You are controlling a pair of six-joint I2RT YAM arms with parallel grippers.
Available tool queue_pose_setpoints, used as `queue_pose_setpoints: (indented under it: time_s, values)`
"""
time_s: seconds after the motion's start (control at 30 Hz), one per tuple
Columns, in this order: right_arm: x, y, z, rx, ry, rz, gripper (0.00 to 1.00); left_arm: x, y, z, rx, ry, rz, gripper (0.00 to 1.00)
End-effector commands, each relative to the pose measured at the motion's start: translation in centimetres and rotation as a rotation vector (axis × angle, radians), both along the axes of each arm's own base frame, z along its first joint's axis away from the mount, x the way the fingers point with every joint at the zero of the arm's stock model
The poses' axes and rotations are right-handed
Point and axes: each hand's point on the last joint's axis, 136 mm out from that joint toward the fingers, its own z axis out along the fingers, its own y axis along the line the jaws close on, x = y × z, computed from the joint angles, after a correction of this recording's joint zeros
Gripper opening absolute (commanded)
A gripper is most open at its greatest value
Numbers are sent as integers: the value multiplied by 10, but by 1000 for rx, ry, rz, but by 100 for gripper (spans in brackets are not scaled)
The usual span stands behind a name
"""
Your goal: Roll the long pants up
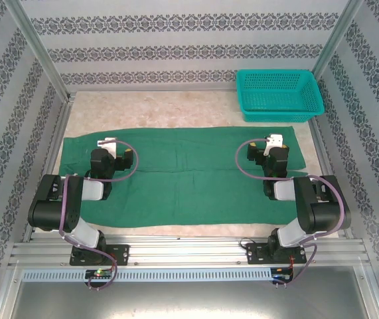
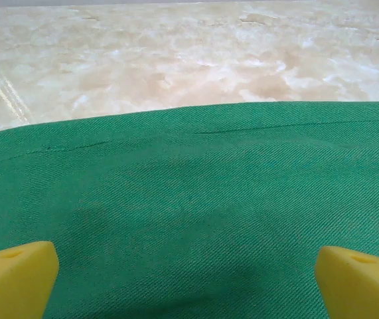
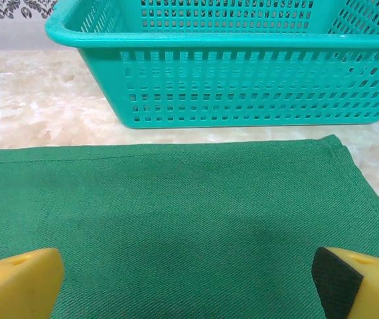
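Green long pants (image 1: 189, 179), flat, unrolled

Long pants (image 1: 189, 176): plain dark green, no print; fine diagonal weave showed up close.
Basket (image 1: 279, 93): teal all over, walls a mesh of small slots.
Table (image 1: 176, 109): cream and beige marbling, white veins.
Walls (image 1: 176, 50): pale, banded with dark grey floral borders.
Arms (image 1: 50, 206): black, with light grey sections.
Cables (image 1: 236, 163): purple.
Left gripper (image 2: 186, 272) fingers (image 2: 16, 279): yellow.
Right gripper (image 3: 186, 276) fingers (image 3: 16, 282): yellow, one with a black face.
Frame rails (image 1: 189, 256): silver.
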Motion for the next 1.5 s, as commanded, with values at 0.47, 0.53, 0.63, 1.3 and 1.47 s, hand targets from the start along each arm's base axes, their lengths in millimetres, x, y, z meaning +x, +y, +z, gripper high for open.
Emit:
queue_pose_setpoints:
  time_s: [0.47,0.53,0.63,1.3,1.47]
  values:
    - [4,4,13,7,-37,20,98,6,2,7,-3,-16,-3,100]
    - [4,4,13,6,-36,19,98,6,2,7,-3,-17,-3,100]
    - [3,4,13,6,-39,17,98,5,10,10,13,-22,54,100]
    - [0,-11,20,15,-39,-69,98,48,43,95,-162,179,337,100]
    - [2,-16,33,-6,-70,-115,98,52,33,82,-189,234,252,100]
